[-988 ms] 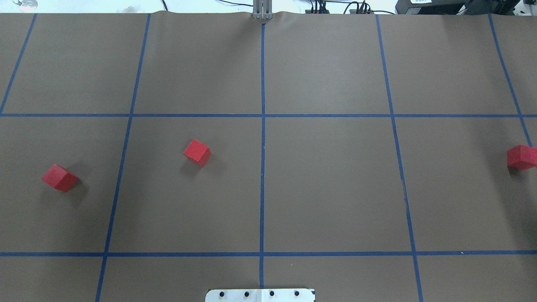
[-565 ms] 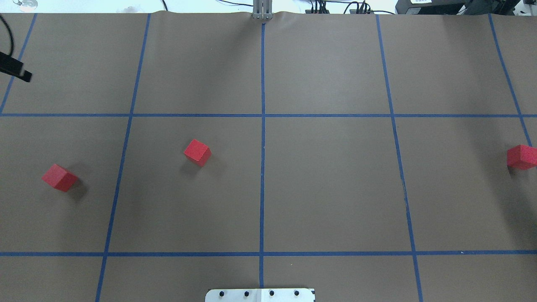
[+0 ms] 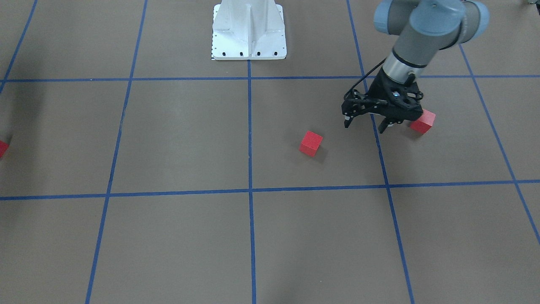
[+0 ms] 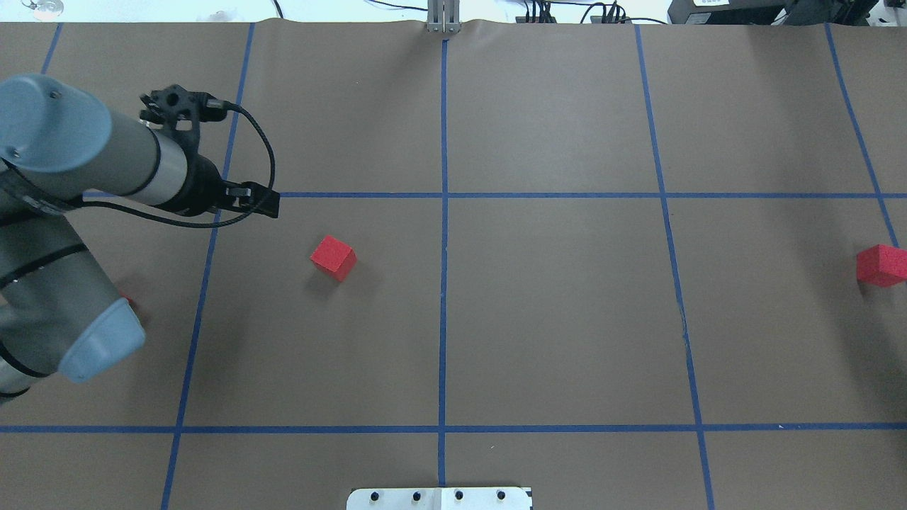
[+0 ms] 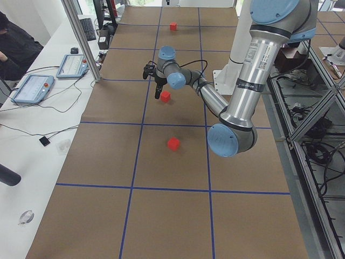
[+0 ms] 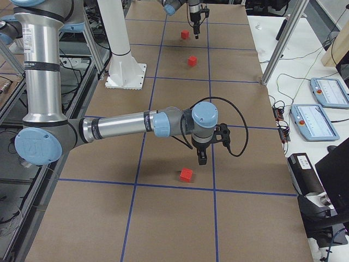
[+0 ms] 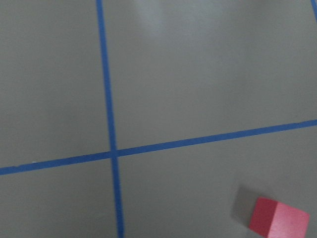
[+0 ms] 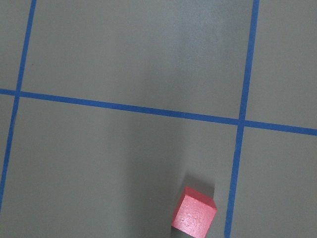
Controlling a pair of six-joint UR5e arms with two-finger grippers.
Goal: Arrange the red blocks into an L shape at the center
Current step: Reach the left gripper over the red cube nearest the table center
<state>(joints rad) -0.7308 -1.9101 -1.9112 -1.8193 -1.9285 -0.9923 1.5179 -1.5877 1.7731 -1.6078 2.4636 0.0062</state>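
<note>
Three red blocks lie apart on the brown floor. The middle block (image 4: 333, 257) (image 3: 311, 143) is left of the center crossing (image 4: 444, 195). The left block (image 3: 423, 121) is almost hidden under my left arm in the overhead view. The right block (image 4: 881, 265) (image 8: 194, 216) is at the far right edge. My left gripper (image 3: 364, 125) is open and empty, hovering between the left and middle blocks. The left wrist view shows the middle block (image 7: 277, 223). My right gripper (image 6: 202, 158) hangs just above and beside the right block (image 6: 186, 174); I cannot tell whether it is open.
The white robot base (image 3: 249, 29) (image 4: 439, 498) stands at the near middle edge. A metal post (image 4: 443, 21) stands at the far edge. A white desk with tablets (image 5: 32, 86) runs along the far side, beyond a frame post (image 5: 81, 38).
My left arm has swung into the overhead view from the left and now covers the left block. The three blocks have not moved.
</note>
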